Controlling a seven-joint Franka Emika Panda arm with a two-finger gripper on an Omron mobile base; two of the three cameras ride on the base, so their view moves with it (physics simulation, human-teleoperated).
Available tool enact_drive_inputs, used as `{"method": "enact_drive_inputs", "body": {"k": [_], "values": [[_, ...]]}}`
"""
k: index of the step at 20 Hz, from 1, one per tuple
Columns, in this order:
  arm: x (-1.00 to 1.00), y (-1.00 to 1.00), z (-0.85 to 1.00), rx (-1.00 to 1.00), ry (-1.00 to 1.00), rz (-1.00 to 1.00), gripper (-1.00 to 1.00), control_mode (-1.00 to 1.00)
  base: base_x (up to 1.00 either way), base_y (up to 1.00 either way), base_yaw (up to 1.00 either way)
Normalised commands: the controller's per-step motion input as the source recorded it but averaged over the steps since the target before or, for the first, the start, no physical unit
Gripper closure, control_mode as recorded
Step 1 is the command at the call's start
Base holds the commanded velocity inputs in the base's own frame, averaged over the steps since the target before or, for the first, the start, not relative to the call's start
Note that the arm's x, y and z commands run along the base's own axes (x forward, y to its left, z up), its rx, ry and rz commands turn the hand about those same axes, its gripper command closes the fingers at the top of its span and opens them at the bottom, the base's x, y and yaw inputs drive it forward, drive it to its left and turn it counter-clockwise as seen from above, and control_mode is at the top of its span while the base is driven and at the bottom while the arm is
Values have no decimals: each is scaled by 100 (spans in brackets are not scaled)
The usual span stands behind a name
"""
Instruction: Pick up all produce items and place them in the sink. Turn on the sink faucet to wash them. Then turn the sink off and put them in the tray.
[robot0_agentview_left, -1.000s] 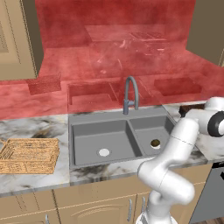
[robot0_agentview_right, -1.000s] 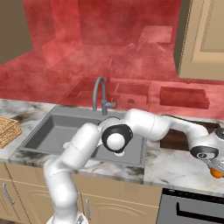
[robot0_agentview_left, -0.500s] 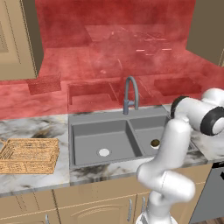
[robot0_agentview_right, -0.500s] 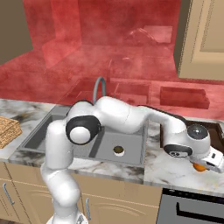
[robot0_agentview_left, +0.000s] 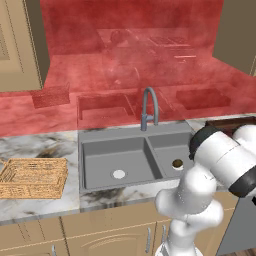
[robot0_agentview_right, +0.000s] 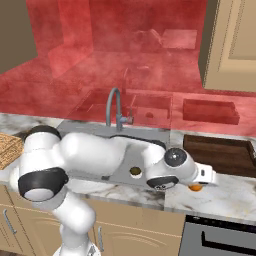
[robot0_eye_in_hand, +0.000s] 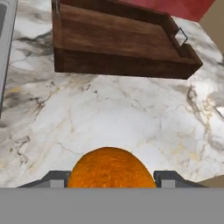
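Orange produce (robot0_eye_in_hand: 110, 168) | between fingertips (robot0_eye_in_hand: 57, 178) of gripper (robot0_eye_in_hand: 109, 180) | grip unclear | above marble counter (robot0_eye_in_hand: 131, 118)

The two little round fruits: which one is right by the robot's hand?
The bright orange one. It is above the marble counter between the gripper's fingertips, near the dark wooden tray. The olive-brown one is over in the sink's right basin.

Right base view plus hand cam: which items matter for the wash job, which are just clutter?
Job:
orange produce, between the claw tips
olive-brown produce, in the sink
faucet
dark wooden tray, on the counter right of the sink

Clutter:
wicker basket
marble counter
cabinets
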Motion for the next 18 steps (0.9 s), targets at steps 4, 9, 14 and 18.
{"method": "enact_drive_inputs", "body": {"k": [4, 9, 14, 18], "values": [[20, 100, 79, -1, 13, 22, 100, -100, 0, 0, 0], [57, 79, 52, 7, 10, 12, 100, -100, 0, 0, 0], [90, 52, -5, 16, 15, 11, 100, -100, 0, 0, 0], [100, 14, -23, 23, 10, 8, 100, -100, 0, 0, 0]]}}
